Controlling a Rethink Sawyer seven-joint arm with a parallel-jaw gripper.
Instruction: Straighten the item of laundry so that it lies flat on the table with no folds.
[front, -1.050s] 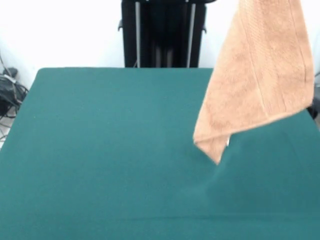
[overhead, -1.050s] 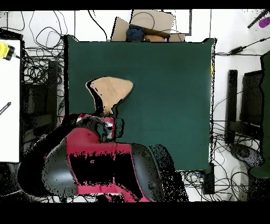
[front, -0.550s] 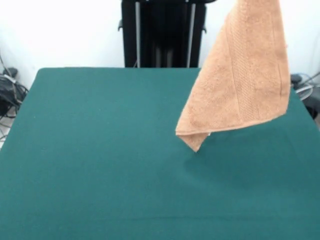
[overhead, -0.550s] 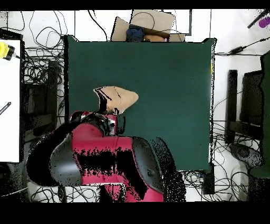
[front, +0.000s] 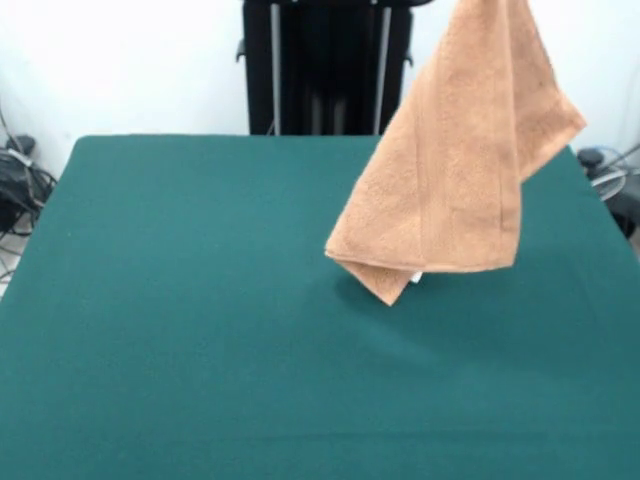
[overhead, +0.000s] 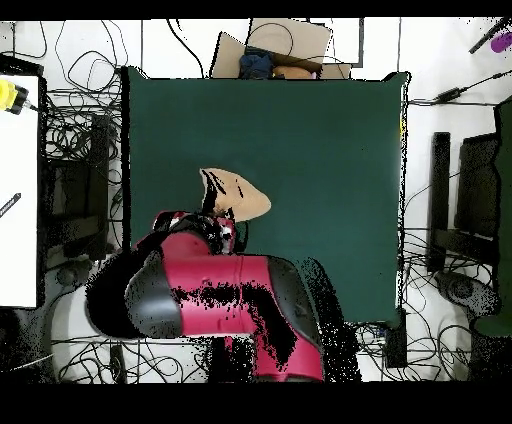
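The item of laundry (front: 450, 170), a light orange-tan terry towel, hangs in the air over the right half of the green table (front: 180, 300). Its top runs out of the front view at the upper edge, and its lowest folded corner, with a small white tag, hovers just above the cloth. It is draped in folds, one side flaring out to the right. In the overhead view the towel (overhead: 240, 195) shows as a small tan patch just beyond the red arm's end, where the gripper (overhead: 213, 220) holds its top. The fingers are hidden under the wrist.
A black pedestal (front: 325, 65) stands behind the table's far edge. Cables (front: 15, 185) lie beside the table at the left of the front view. Overhead, a cardboard box (overhead: 285, 45) sits past one table edge and a white surface (overhead: 18, 190) stands to the left.
The hanging towel has travelled left in the front view, toward the table's middle, and its free side has swung out to the right. Overhead, the arm has shifted right with it.
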